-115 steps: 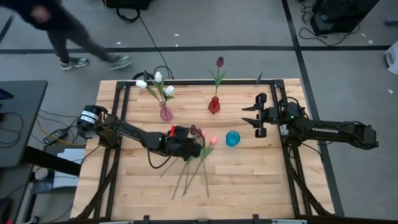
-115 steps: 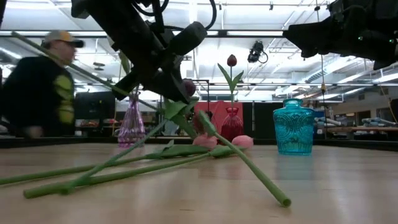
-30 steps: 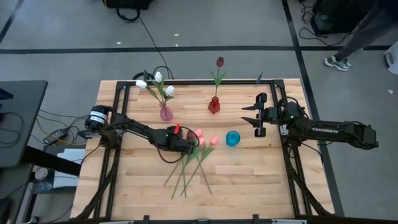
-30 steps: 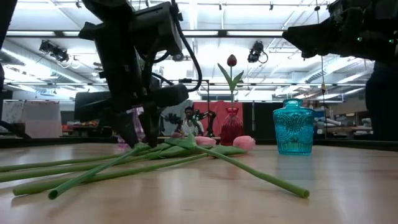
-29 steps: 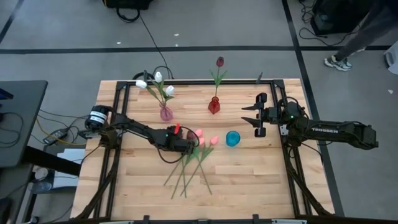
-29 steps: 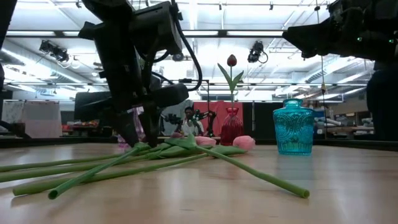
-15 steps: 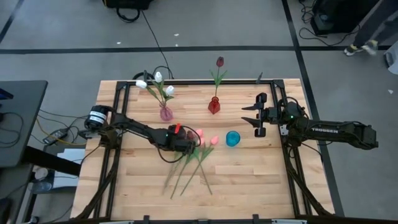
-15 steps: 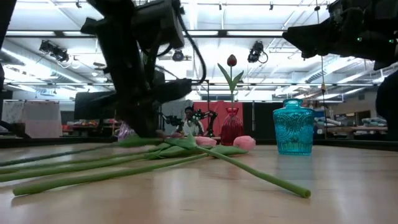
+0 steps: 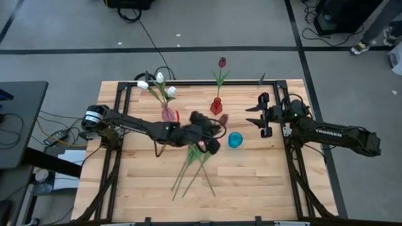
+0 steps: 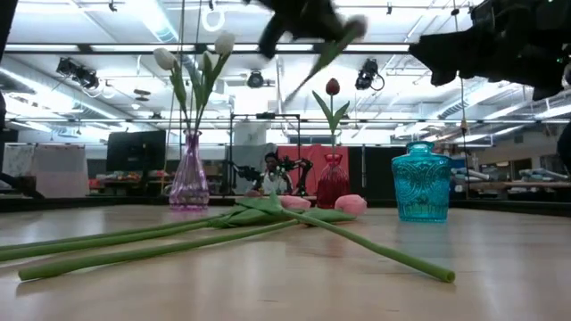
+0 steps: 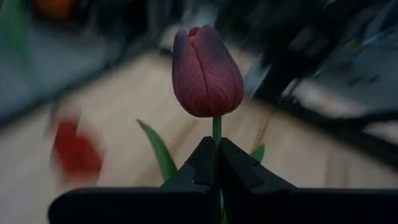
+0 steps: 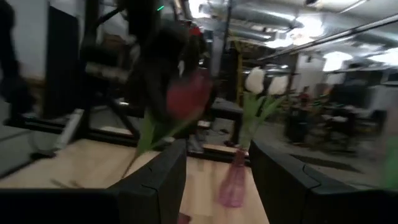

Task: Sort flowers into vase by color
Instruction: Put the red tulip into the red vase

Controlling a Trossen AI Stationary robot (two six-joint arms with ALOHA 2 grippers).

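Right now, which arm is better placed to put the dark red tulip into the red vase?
Left. The left gripper is shut on the dark red tulip, close to the red vase. The right gripper waits empty and open by the table's right edge.

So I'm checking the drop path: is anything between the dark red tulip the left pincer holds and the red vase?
Nothing visible does. The left pincer holds the dark red tulip raised just beside the red vase, which already carries one red tulip. The right pincer waits off to the side.
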